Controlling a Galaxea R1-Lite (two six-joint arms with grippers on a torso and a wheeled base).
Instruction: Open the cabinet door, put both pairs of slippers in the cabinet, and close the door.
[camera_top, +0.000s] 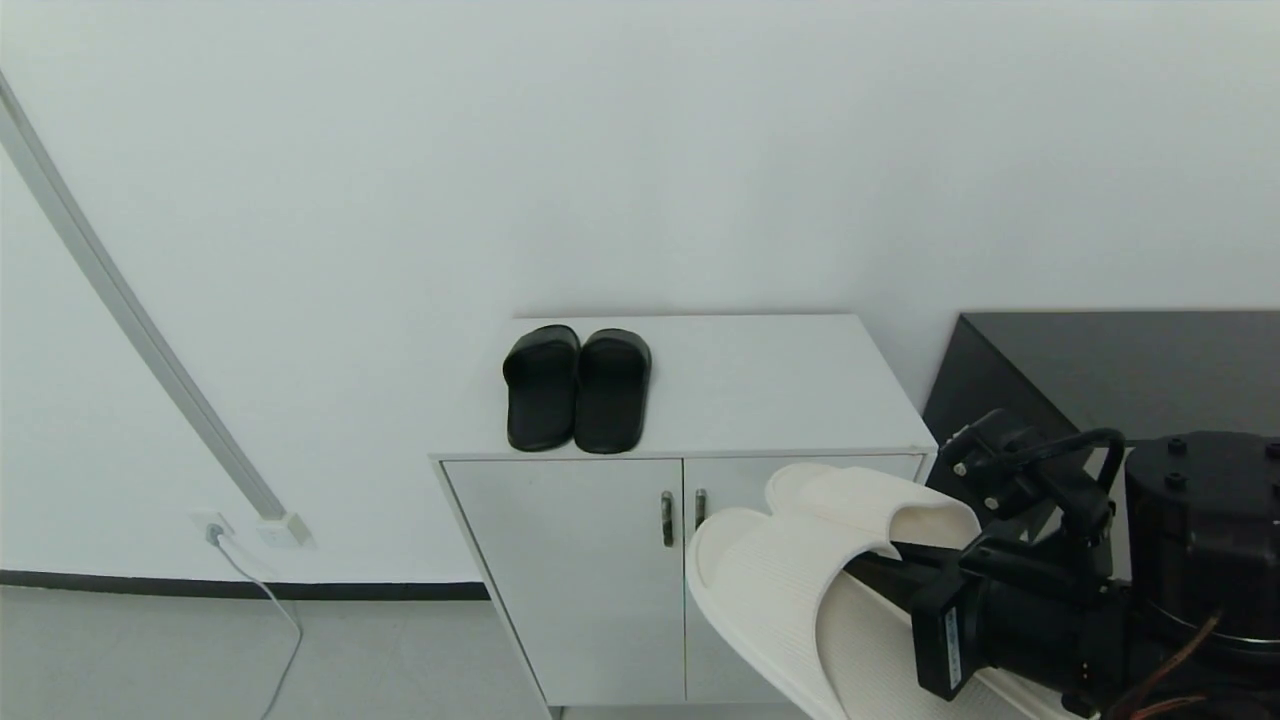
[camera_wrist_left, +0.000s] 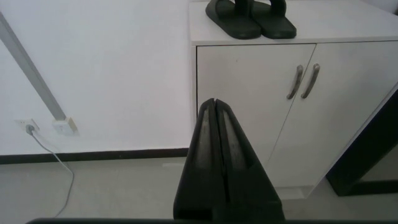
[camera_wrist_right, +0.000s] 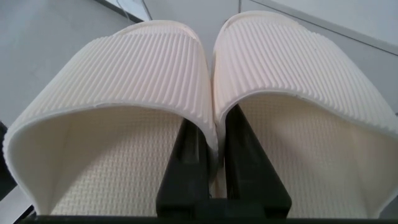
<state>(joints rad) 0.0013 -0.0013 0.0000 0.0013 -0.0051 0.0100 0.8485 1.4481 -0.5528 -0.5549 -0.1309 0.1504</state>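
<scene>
My right pincer (camera_wrist_right: 214, 149) clamps the white slippers (camera_wrist_right: 140, 68) by their touching inner edges; the upright handles (camera_wrist_left: 296, 81) of the closed cabinet door (camera_wrist_left: 249, 99) lie ahead of my empty, shut left pincer (camera_wrist_left: 214, 107), probably the nearer.

A plain white wall (camera_top: 640, 150) meets a grey floor (camera_top: 150, 660) along a black skirting strip (camera_top: 240, 588). A grey conduit (camera_top: 140, 315) slants down toward a socket (camera_top: 212, 527) (cable (camera_top: 298, 630) plugged in). Dark furniture (camera_top: 1130, 360) stands at the right.

white slippers (camera_top: 800, 590): heels cut off at the 5 o'clock edge, head view.
right cabinet door (camera_top: 735, 478): lower part hidden by white slippers.
</scene>
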